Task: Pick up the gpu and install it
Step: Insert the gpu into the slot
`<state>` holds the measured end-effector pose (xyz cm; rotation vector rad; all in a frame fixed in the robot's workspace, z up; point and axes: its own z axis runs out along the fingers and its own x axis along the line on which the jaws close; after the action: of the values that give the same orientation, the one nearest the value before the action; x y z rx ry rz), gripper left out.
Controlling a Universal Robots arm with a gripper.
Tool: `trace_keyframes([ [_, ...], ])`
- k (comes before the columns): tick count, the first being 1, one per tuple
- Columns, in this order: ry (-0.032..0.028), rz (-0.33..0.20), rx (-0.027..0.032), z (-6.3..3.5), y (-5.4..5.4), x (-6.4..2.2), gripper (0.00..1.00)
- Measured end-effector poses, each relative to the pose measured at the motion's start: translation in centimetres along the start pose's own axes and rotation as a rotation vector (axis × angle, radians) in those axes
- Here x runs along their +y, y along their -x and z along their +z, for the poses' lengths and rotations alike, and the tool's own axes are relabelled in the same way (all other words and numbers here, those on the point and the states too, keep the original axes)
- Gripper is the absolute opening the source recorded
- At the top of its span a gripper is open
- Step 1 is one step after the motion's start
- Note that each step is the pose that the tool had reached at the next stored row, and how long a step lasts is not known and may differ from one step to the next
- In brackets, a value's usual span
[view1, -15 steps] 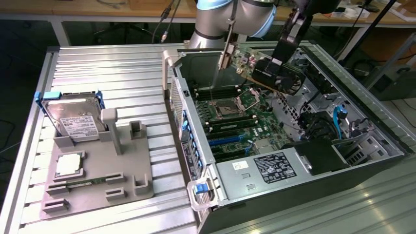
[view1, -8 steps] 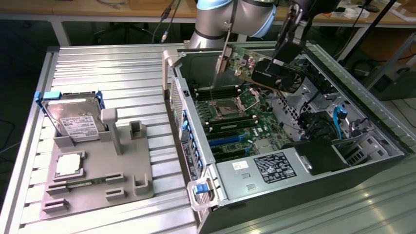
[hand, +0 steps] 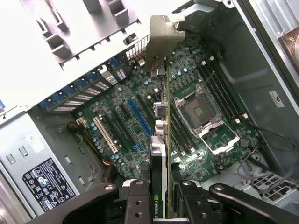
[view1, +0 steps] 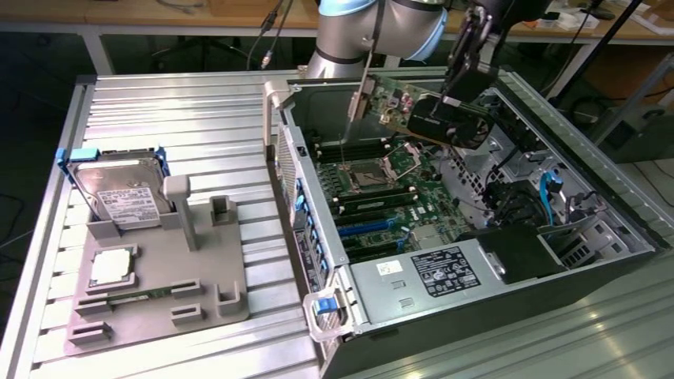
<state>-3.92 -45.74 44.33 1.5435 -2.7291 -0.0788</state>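
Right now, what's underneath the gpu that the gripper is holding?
The motherboard: a blue slot and the CPU socket show on either side. The strip directly beneath the gpu is hidden by the card itself.

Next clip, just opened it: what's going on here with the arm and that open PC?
The robot arm's gripper is closed on the gpu and holds it over the open computer case, above the motherboard. The card hangs clear of the board and is not seated in any slot. On the exterior view's left, the grey holder on the table carries the hard drive.
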Motion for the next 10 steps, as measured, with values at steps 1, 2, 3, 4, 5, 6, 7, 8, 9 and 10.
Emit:
trace_keyframes([
  [1,0.0001,-0.008,0.0004,0.00,0.00,0.00,0.27],
  [2,0.0003,-0.017,0.0009,0.00,0.01,0.00,0.27],
  [3,0.0004,-0.022,0.0011,0.00,0.01,0.00,0.27],
  [4,0.0006,-0.028,0.0013,0.00,0.01,0.01,0.27],
  [5,0.0006,-0.033,0.0016,0.00,0.01,0.01,0.27],
  [6,0.0008,-0.038,0.0018,0.00,0.02,0.01,0.27],
  [7,0.0010,-0.047,0.0023,0.00,0.02,0.01,0.27],
  [8,0.0010,-0.052,0.0024,0.00,0.02,0.01,0.27],
  [9,0.0012,-0.058,0.0027,0.00,0.02,0.01,0.27],
  [10,0.0013,-0.066,0.0030,0.00,0.03,0.02,0.27],
])
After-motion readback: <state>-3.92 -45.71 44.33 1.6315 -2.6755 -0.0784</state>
